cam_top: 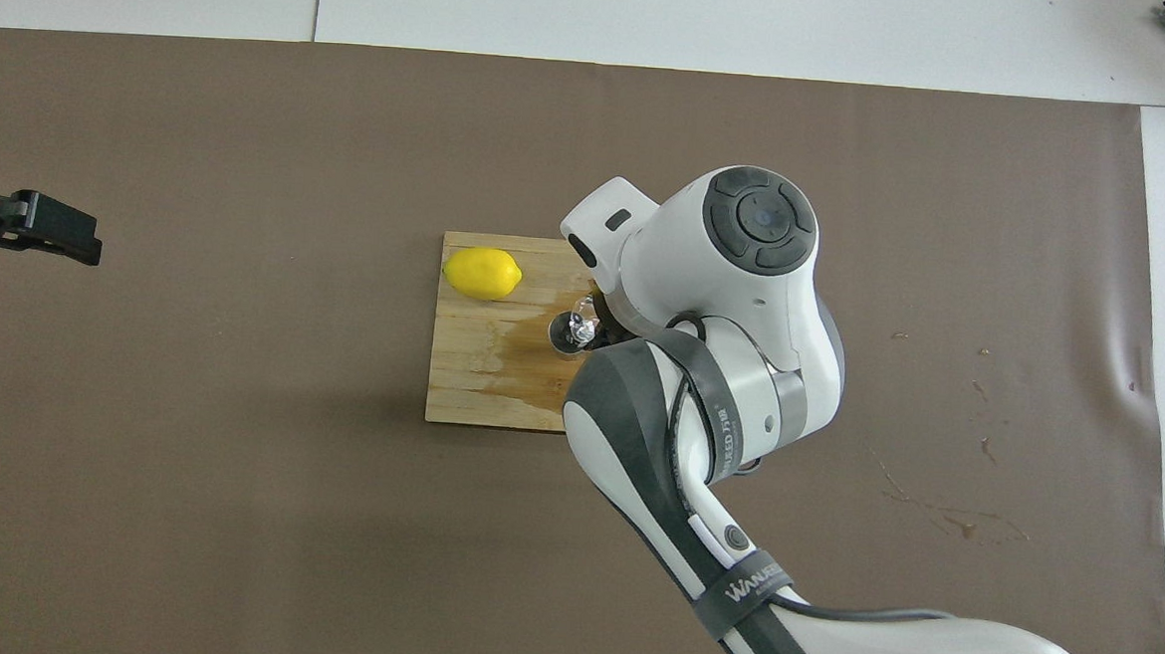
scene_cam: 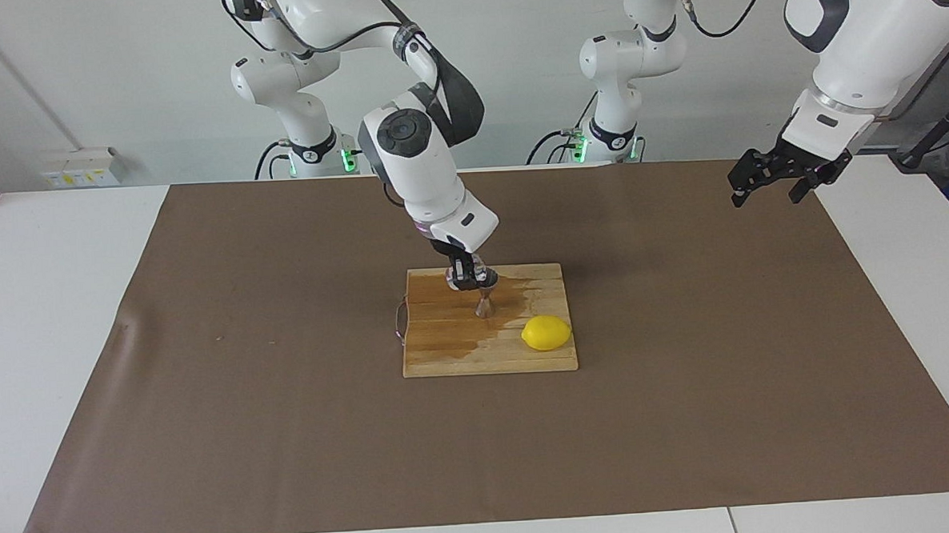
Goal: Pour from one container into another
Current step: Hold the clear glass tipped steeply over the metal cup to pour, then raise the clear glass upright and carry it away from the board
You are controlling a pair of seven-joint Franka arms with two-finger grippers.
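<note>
The steel jigger stands upright on the wooden cutting board; it also shows in the overhead view. My right gripper is shut on the tiny clear glass cup and holds it tilted just over the jigger's top cone. In the overhead view the cup shows beside the right arm's wrist, which hides the fingers. My left gripper is open and empty, raised over the brown mat at the left arm's end of the table, waiting; it also shows in the overhead view.
A yellow lemon lies on the board's corner, farther from the robots than the jigger. A dark wet patch spreads over the board around the jigger. The board lies mid-mat.
</note>
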